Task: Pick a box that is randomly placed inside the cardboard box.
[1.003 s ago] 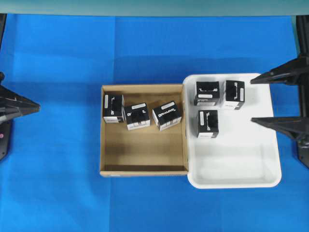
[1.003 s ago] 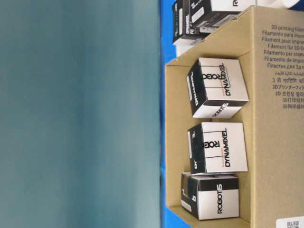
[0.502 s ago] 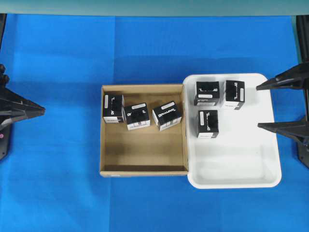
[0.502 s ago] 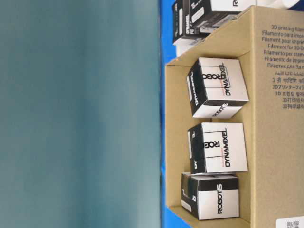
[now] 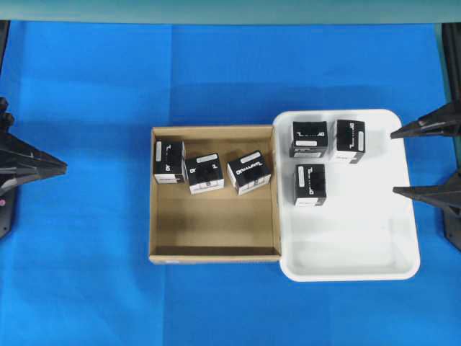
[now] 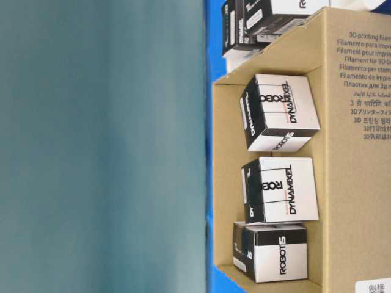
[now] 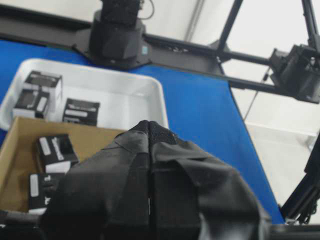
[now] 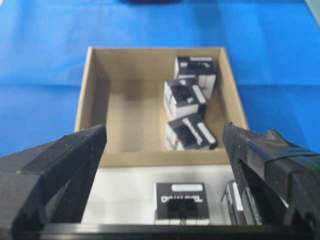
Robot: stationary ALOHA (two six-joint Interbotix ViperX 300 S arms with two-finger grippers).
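Three black cartons sit in a row along the far wall of the cardboard box in the overhead view: left carton, the box in the middle, touching or nearly touching it, and a tilted carton at the right with bold white wording. White tray butts against the cardboard box's right wall and carries three more cartons in its far half. Blue surface under everything. Right pincer hangs at the right edge beyond the tray, jaws spread wide, nothing between them. Left pincer sits at the left edge, well apart from the cardboard box, tips together.

Table-level view, turned sideways: same three cartons inside the cardboard wall, white faces lettered black.

Left wrist view: pincer pads pressed flat together, clenched on nothing.

Right wrist view: both fingers stand far apart, framing the cardboard box beyond the tray.
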